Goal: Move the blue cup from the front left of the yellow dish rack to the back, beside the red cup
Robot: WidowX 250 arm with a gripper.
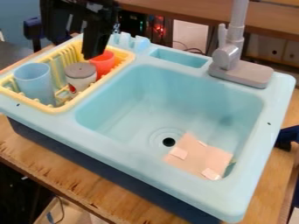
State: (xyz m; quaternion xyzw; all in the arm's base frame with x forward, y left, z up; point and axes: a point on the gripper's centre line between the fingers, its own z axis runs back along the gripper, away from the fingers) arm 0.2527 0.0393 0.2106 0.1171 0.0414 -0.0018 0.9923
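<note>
Since I'm running this remotely, I'm judging progress purely by how stuff sits. Far L: pale blue plastic cup (pixel 35 81), upright inside the yellow plastic dish rack (pixel 57 108), which sits on the L end of the light blue toy sink (pixel 116 148). Next over, above the rack, hangs my black two-finger tool (pixel 71 49); its fingers look spread wide w/ nothing visible btwn them, so I read it as empty. White cup w/ grey top (pixel 81 72) is in the rack too, to the R of the blue one. Just beside it, the red-orange plastic cup (pixel 102 63), also racked, is partly behind one fingertip from this angle; can't tell if they're touching.

Moving R, in the basin: dark round drain hole (pixel 168 141), then a tan flat piece w/ pale patches (pixel 198 155), prob. cardboard, lying near the drain at the basin's near R side. Grey faucet (pixel 234 61) stands at the back R. The wooden table (pixel 35 148) carries the lot.

Progress, my est.: all 3 cups are in the rack, none in my grip. If one's to be moved, the grasp, lift & release are all left to do; if racking was the job, that part's done & only backing off remains.
</note>
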